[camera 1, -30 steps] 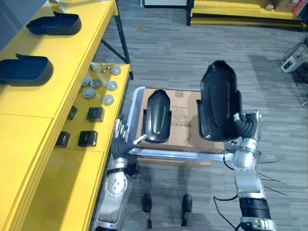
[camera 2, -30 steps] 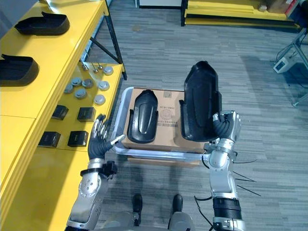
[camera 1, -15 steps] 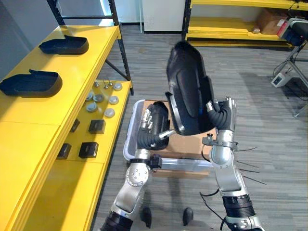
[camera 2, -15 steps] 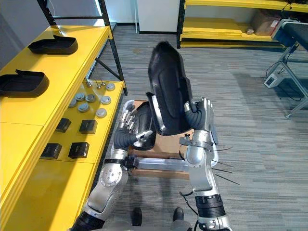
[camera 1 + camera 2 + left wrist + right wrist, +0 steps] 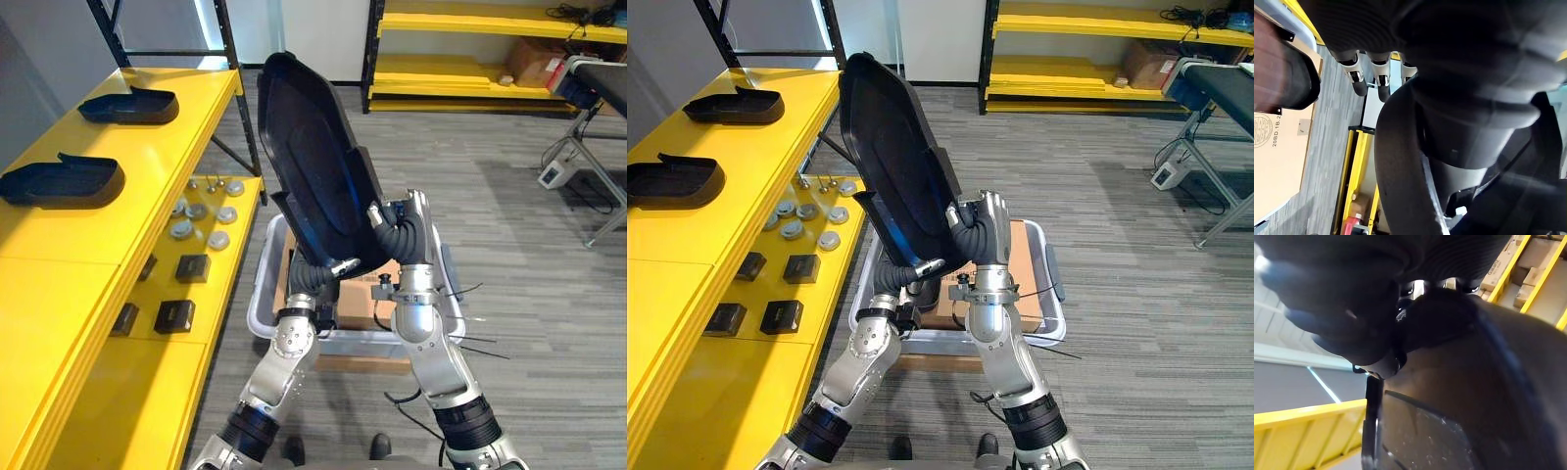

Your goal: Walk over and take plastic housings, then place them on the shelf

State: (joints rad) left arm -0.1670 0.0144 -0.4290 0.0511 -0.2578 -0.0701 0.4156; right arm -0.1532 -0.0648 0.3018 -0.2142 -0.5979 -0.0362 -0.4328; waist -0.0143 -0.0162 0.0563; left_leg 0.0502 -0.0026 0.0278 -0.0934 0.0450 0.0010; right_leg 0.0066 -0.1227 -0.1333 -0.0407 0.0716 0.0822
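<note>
Housing [image 5: 313, 166] tilted toward eleven o'clock, shelf [image 5: 98, 225] at nine.
My right hand [image 5: 400, 230] clamps its lower end; my left hand [image 5: 315, 279] sits beneath, and I cannot tell its grip.

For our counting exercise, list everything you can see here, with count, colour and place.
held housing: one, black, up in right hand
shelf housings: two, black, on shelf top
bin housing: one, black, on carton
shelf: one, yellow, robot's left
discs: about six, silver, lower shelf
small boxes: four, black, beside discs
bin: one, grey, below hands
carton: one, brown, in bin
left hand: one, silver, beneath held housing's lower edge
right hand: one, silver, grips its side
</note>
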